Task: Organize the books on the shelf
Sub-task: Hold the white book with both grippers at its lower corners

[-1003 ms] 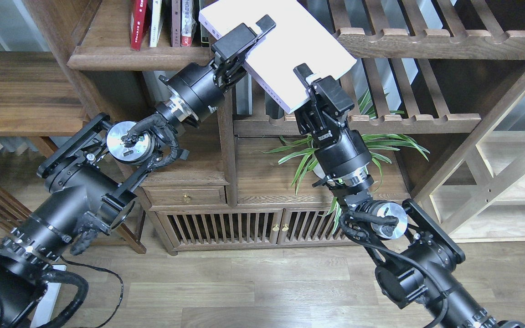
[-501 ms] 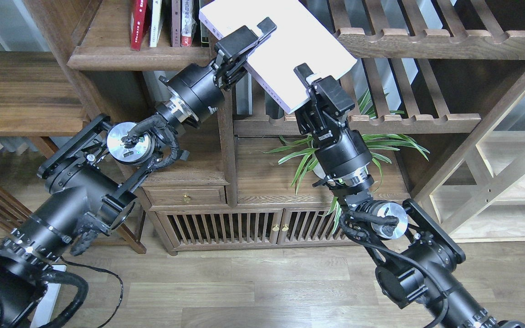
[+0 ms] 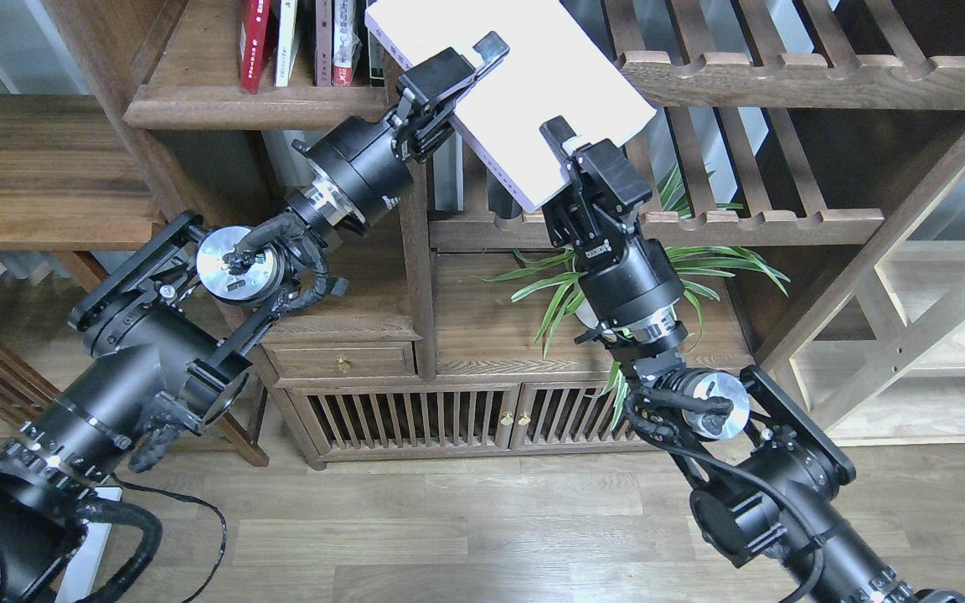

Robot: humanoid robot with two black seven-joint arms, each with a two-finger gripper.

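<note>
A pale white-lilac book (image 3: pixel 524 84) is held flat and tilted in the air in front of the bookcase, at the top middle of the head view. My left gripper (image 3: pixel 470 71) is shut on its left edge. My right gripper (image 3: pixel 566 146) is shut on its near right corner. The shelf (image 3: pixel 223 105), a dark brown board with a rounded front edge, is at the upper left. Several books stand upright on it, among them one with a red spine (image 3: pixel 255 42). The held book's far left corner is close beside these standing books. The yellow-green book is not in view.
Slatted racks with scalloped front rails (image 3: pixel 809 79) lie to the right, above and below the held book. A green plant (image 3: pixel 683 268) stands on the low cabinet top behind my right arm. A vertical post (image 3: pixel 420 276) of the bookcase runs below my left gripper.
The book and both grippers have stayed nearly in place. The arms are nearly still.
</note>
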